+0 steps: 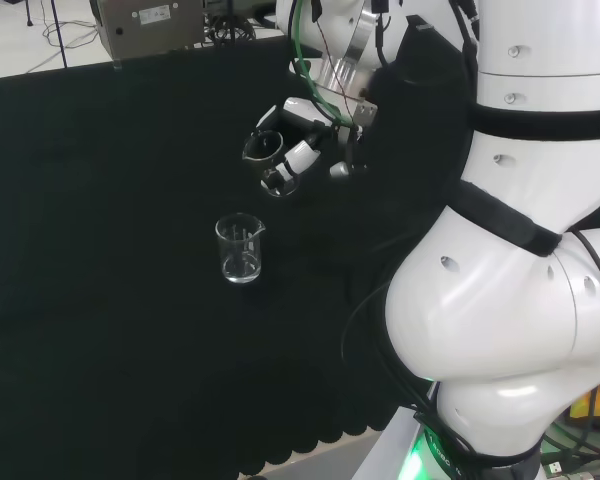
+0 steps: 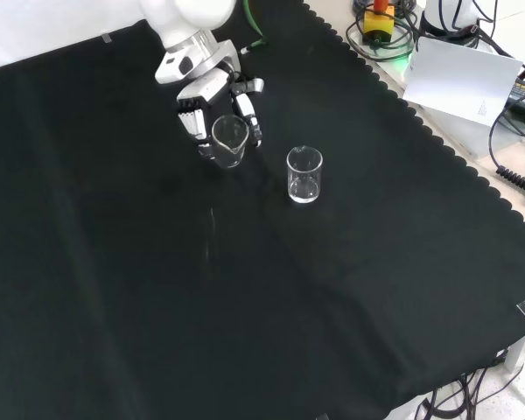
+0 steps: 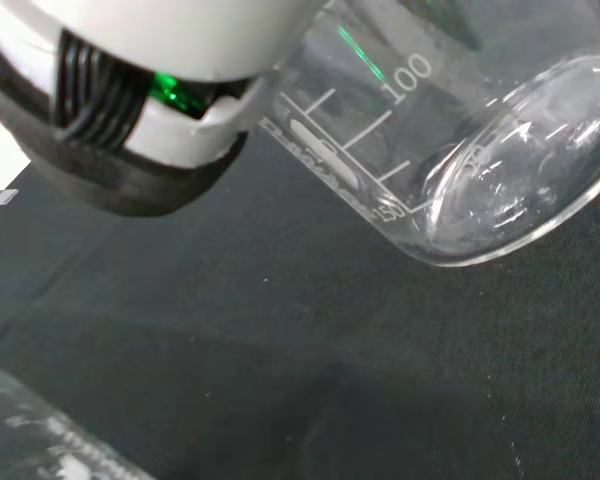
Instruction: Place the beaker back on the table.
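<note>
The hand (image 1: 302, 150) is shut on a clear glass beaker (image 1: 264, 148), fingers curled round its wall. In the front view the hand (image 2: 199, 83) comes in from the top and holds this beaker (image 2: 230, 140) tilted, low over the black cloth. The wrist view shows the held beaker's (image 3: 460, 150) marked wall and its base close to the cloth, beside a black and white finger (image 3: 150, 110); I cannot tell whether the base touches. A second clear beaker (image 1: 240, 249) stands alone on the cloth, also seen in the front view (image 2: 304, 174) to the right of the held one.
The black cloth (image 2: 245, 306) spreads wide below and left of the hand in the front view. Its scalloped edge (image 2: 437, 144) runs along the right, with cables and a white sheet (image 2: 459, 83) beyond. The arm's white links (image 1: 510, 250) stand at the head view's right.
</note>
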Robot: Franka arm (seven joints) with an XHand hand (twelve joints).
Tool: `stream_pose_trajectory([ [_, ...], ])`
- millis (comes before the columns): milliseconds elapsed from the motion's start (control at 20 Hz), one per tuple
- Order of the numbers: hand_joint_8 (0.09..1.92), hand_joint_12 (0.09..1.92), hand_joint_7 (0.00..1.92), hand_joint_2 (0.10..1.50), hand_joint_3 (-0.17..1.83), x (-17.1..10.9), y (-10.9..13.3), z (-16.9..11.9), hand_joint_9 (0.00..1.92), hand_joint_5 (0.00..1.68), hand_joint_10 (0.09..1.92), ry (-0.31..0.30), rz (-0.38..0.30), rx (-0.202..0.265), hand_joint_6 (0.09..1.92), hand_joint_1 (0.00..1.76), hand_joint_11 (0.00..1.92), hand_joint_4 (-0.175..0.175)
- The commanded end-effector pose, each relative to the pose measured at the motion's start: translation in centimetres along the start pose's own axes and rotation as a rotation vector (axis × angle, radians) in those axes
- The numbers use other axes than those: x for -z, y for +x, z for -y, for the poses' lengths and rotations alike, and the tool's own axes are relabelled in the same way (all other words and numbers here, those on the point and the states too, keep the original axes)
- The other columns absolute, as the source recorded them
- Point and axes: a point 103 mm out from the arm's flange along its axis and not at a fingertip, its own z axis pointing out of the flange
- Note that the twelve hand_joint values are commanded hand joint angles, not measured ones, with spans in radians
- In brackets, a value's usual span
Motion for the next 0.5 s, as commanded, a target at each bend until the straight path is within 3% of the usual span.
stream_pose_trajectory([
  [50,0.09,0.56,1.73,0.75,0.46,-1.8,-1.1,-2.1,1.69,1.29,0.09,-0.003,-0.04,0.022,0.56,1.13,1.48,0.175],
  [500,0.09,0.56,1.72,0.76,0.46,-3.2,-2.0,-3.1,1.67,1.29,0.09,0.011,-0.093,0.036,0.56,1.13,1.46,0.174],
])
